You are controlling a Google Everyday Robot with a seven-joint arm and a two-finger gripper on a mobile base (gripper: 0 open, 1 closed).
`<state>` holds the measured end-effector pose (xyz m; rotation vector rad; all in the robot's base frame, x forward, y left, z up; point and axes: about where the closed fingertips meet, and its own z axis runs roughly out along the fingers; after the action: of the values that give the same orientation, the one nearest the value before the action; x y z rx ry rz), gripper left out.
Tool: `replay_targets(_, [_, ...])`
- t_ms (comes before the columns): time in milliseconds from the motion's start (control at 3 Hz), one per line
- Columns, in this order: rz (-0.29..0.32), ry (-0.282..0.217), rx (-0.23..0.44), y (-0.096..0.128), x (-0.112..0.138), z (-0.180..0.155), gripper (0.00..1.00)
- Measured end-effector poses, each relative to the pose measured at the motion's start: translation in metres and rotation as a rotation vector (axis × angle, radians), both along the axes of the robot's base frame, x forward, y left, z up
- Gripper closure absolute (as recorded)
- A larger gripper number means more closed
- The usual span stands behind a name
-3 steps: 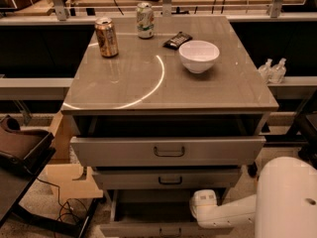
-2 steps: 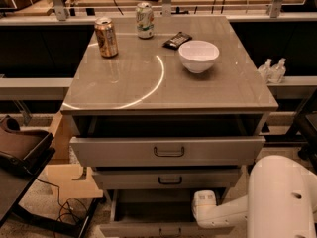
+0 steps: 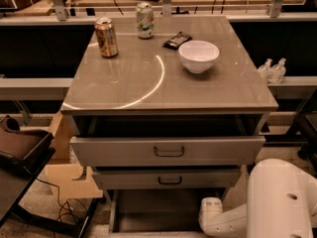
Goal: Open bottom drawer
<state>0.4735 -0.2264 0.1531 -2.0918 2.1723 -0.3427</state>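
The grey cabinet (image 3: 168,90) has three drawers, all pulled out to some degree. The top drawer front (image 3: 168,151) and the middle drawer front (image 3: 168,179) each carry a dark loop handle. The bottom drawer stands pulled out: its grey inner tray (image 3: 158,209) shows beneath the middle drawer, and its front panel is cut off by the bottom edge. My white arm (image 3: 277,202) comes in at the bottom right, with its wrist (image 3: 210,216) beside the tray's right side. My gripper lies below the picture's edge, out of view.
On the cabinet top stand a brown can (image 3: 106,37), a green-white can (image 3: 144,20), a dark snack packet (image 3: 177,40) and a white bowl (image 3: 198,55). A brown chair (image 3: 20,152) and a cardboard box (image 3: 69,175) sit at the left. Two small bottles (image 3: 272,71) stand at the right.
My arm's white bulk has shifted slightly left and the wrist has sunk a little lower. The bottom drawer is further out.
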Motion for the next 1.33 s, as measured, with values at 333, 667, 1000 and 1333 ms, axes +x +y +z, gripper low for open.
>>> replay_targets(333, [0.0,0.0,0.0,0.0,0.0,0.0,1.0])
replay_targets(667, [-0.059,0.073,0.052,-0.01,-0.04,-0.008,1.0])
replay_targets(1000, [-0.104,0.134,0.089,-0.018,-0.074,-0.011,1.0])
replay_targets(1333, [-0.103,0.144,0.087,-0.017,-0.076,-0.013,1.0])
